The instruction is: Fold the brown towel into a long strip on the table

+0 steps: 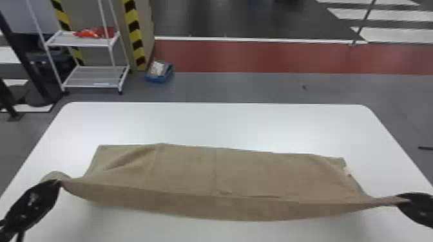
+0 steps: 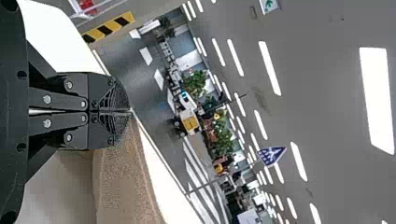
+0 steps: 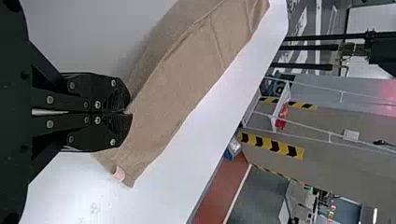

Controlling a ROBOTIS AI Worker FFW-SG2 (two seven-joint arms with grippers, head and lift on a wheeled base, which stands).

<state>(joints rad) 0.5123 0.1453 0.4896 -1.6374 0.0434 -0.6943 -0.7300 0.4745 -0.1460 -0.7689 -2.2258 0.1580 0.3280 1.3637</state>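
Observation:
The brown towel point(image 1: 206, 173) lies across the white table, its near edge raised and stretched between both grippers, sagging in the middle. At the towel's left near corner, my left gripper point(image 1: 59, 183) is shut on the cloth; in the left wrist view the left gripper point(image 2: 130, 110) pinches a corner of the towel point(image 2: 116, 186). On the opposite side, my right gripper point(image 1: 402, 200) is shut on the right near corner. The right wrist view has the right gripper point(image 3: 127, 112) closed on the towel point(image 3: 187, 79), with a small pale label point(image 3: 118, 173) by the towel's end.
The white table point(image 1: 225, 122) extends beyond the towel's far edge and in front of its near edge. Behind it on the floor stand a white shelf rack point(image 1: 96, 77) and a blue bin point(image 1: 160, 72), left of a red floor strip point(image 1: 274, 58).

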